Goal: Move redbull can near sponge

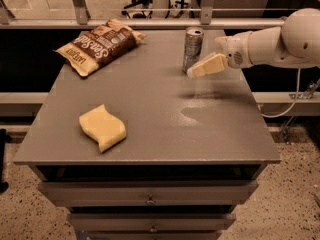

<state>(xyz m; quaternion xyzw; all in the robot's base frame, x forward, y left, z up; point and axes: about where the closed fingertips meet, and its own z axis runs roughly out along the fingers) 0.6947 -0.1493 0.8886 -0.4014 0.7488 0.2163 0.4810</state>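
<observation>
The redbull can [192,48] stands upright at the back middle of the grey table [150,134]. It is a slim silvery can with a pull-tab top. The pale yellow sponge [102,127] with wavy edges lies flat at the front left of the table, far from the can. My gripper [194,72] comes in from the right on a white arm [280,43]. Its cream-coloured fingers point left and down, and the tip sits right beside the can's lower right side.
A brown chip bag [99,45] lies at the back left of the table. The table has drawers [150,200] under its front edge. A metal railing [150,21] runs behind the table. A cable [292,96] hangs at the right.
</observation>
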